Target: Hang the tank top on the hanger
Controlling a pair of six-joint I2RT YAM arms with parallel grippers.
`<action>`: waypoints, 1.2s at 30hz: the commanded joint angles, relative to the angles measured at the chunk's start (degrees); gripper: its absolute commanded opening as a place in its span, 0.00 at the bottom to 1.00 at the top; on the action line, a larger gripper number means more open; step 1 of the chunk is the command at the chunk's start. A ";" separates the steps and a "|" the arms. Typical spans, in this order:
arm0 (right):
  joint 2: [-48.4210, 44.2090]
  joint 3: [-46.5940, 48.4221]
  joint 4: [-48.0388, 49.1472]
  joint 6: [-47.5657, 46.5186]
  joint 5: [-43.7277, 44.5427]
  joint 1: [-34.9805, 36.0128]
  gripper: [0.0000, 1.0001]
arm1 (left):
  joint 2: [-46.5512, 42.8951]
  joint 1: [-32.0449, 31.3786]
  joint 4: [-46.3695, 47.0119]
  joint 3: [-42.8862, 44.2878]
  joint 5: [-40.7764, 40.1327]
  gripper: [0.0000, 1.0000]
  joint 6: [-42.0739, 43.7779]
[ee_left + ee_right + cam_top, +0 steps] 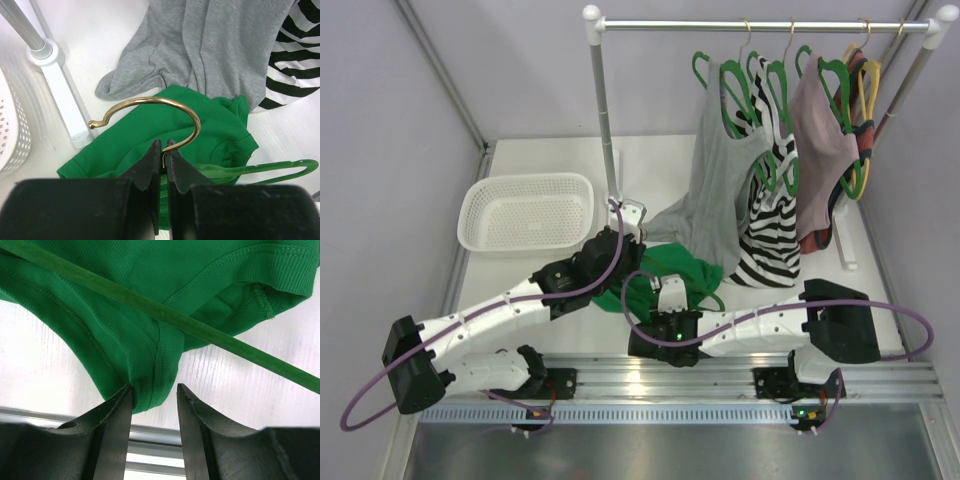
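Observation:
The bright green tank top [672, 265] lies crumpled on the white table between my two grippers. In the left wrist view, my left gripper [163, 145] is shut on the stem of the hanger's gold hook [150, 102], above the tank top [135, 135]. One thin green hanger arm [260, 167] runs off to the right. My right gripper [154, 387] stands open around a hanging strap [155, 370] of the tank top. The strap touches the left jaw and a gap shows before the right jaw. The green hanger bar [200, 330] crosses the fabric just above.
A white perforated basket [525, 212] sits at back left. The rack's pole [605, 110] and white foot [60, 95] stand behind the tank top. A grey top [720, 180], a striped top [770, 230], a pinkish top [825, 150] and a yellow hanger [868, 85] hang on the rail.

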 commanded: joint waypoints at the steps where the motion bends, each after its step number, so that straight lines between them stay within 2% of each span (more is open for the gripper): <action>1: 0.17 -0.21 -0.47 1.52 1.89 1.10 0.41 | -0.29 -0.22 3.03 0.28 0.04 0.00 -0.52; 9: 0.43 -0.48 1.55 -0.14 1.36 0.92 0.40 | 0.24 -0.22 3.12 0.36 0.22 0.00 -0.70; 13: 1.49 -0.57 3.13 -1.38 -0.12 1.01 0.37 | 0.42 -0.22 3.12 0.36 0.22 0.00 -0.79; 15: 1.75 -1.01 4.01 -1.47 -0.57 0.92 0.30 | 0.42 -0.22 3.03 0.36 0.04 0.00 -0.79; 16: 1.58 -1.97 4.45 -1.38 -1.00 0.92 0.25 | 0.33 -0.22 3.03 0.36 -0.05 0.00 -0.79; 17: 0.71 -2.59 5.41 -1.12 -1.10 0.92 0.14 | 0.24 -0.22 3.03 0.36 -0.13 0.00 -0.79; 20: -2.28 -5.92 6.47 0.11 -1.01 0.83 0.00 | -0.02 -0.22 2.94 0.28 -0.31 0.00 -0.79; 28: -13.27 -14.62 8.58 3.54 1.19 1.01 0.00 | -1.25 -0.22 2.77 -0.07 -1.98 0.00 -0.44; 36: -22.23 -18.41 5.60 6.88 3.03 0.75 0.00 | -4.06 -0.22 2.07 -1.13 -3.83 0.00 -0.08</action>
